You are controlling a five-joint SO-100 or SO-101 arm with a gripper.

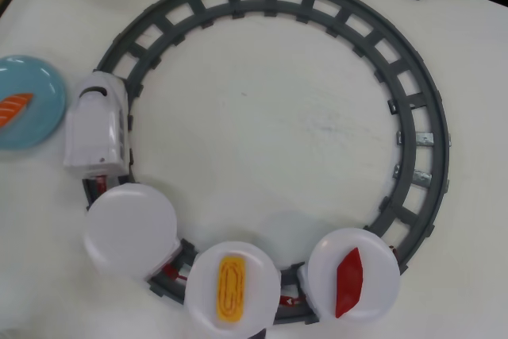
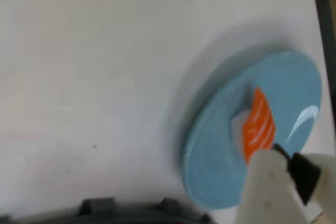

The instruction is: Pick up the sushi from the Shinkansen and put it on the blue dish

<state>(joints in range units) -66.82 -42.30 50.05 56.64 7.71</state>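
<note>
Orange with thin white diagonal stripes, the salmon sushi (image 1: 14, 109) lies on the blue dish (image 1: 36, 129) at the left edge of the overhead view, well apart from the plates on the train cars. In the wrist view the same piece (image 2: 257, 124) sits near the middle of the dish (image 2: 215, 156), with a pale patch beside it that may be the rice base or a reflection; this cannot be resolved. The gripper (image 2: 273, 156) enters that view from the lower right: two whitish fingers with dark parts between them lie just beside the near end of the sushi. Both fingers are visible, but jaw opening and contact with the piece cannot be determined. The arm does not appear in the overhead view. The Shinkansen (image 1: 97, 129) stands on the left part of the dark grey circular track (image 1: 413, 101), nose toward the far side. Behind it, the first white plate (image 1: 129, 229) is empty, the second carries the yellow egg piece (image 1: 231, 289), and the third carries the dark red piece (image 1: 348, 282). Judged from its appearance, the sushi is a light, rigid plastic toy with a smooth, possibly slippery surface, not fragile. Grip it across the short width at mid-length, with pads on the two long sides; an end grip is likely to let it pivot or slip. Placement appears complete.
</note>
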